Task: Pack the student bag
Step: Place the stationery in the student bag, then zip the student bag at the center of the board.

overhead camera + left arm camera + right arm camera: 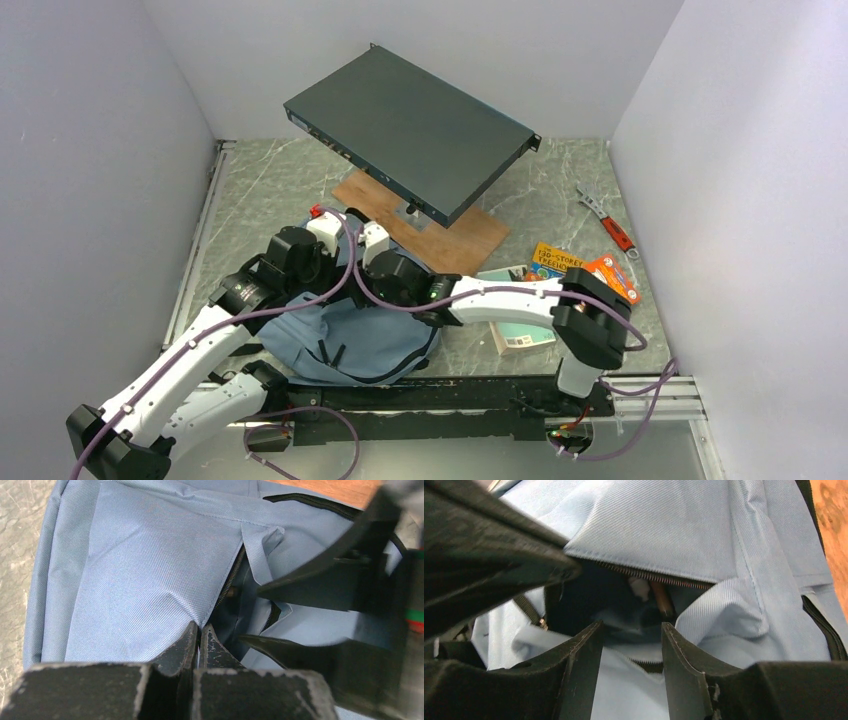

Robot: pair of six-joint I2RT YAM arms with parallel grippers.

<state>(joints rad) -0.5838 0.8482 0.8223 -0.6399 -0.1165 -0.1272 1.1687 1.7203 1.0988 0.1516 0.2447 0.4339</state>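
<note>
My left gripper is clamped on the student bag's flap; my right gripper (fingers apart) hovers at the open zip. My left arm reaches forward, right arm folds leftward; the bag lies near-left on the table.

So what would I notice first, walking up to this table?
Probably the big dark metal box, propped at a tilt over a wooden board at the back. Next, the blue-grey backpack near the front left, where both arms meet: the left gripper pinches fabric beside the zipper opening, and the right gripper hovers open at it.
</note>
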